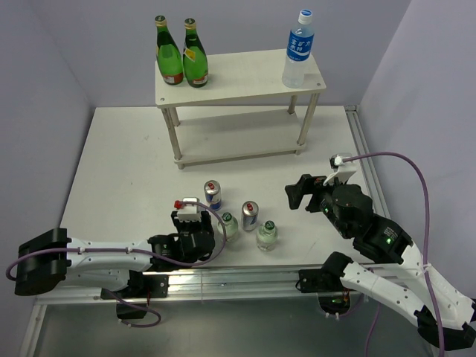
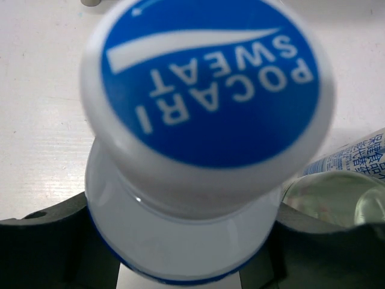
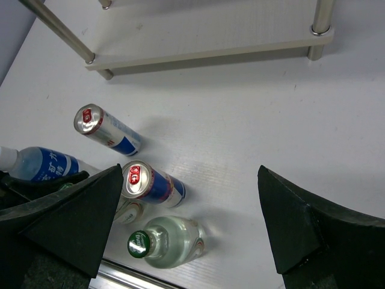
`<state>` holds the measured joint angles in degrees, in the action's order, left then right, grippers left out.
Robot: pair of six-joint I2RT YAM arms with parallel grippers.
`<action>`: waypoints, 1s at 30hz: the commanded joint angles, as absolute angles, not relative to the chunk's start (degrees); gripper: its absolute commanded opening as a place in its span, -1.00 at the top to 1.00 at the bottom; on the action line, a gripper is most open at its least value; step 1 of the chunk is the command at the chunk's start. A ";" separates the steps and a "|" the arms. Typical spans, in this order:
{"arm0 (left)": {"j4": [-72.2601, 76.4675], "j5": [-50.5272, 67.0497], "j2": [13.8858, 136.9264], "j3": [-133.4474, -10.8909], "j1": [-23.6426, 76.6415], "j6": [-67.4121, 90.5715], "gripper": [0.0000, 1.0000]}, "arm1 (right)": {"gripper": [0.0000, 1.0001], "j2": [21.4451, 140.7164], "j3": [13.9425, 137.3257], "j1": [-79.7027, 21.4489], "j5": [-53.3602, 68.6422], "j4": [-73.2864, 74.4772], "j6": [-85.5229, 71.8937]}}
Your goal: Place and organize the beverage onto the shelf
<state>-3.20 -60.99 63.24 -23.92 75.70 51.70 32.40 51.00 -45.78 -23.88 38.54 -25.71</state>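
Observation:
My left gripper [image 1: 191, 217] is shut on a water bottle [image 2: 198, 102]; its blue-and-white cap fills the left wrist view between the dark fingers [image 2: 42, 247]. That bottle's blue label shows at the left of the right wrist view [image 3: 42, 165]. Two blue-silver cans [image 1: 213, 195] [image 1: 250, 216] and two small green-capped bottles [image 1: 229, 227] [image 1: 266, 236] stand just right of it. A second water bottle [image 1: 299, 48] stands on the right of the top board of the shelf [image 1: 238, 74]. My right gripper [image 1: 296, 195] is open and empty, right of the drinks.
Two green glass bottles [image 1: 169, 56] [image 1: 195, 56] stand on the shelf's top left. The shelf's lower board [image 3: 210, 54] carries nothing that I can see. A metal rail [image 1: 223, 279] runs along the table's near edge. Purple walls close the back and sides.

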 commanded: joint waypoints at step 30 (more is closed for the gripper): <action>-31.20 -43.27 81.52 -114.40 61.63 9.41 0.99 | -1.00 30.41 43.42 -46.14 -23.73 32.26 -31.02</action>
<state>-38.85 -52.47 74.87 -104.73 66.30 20.10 30.41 44.14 -45.78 -23.03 35.79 -29.78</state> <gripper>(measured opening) 0.647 0.998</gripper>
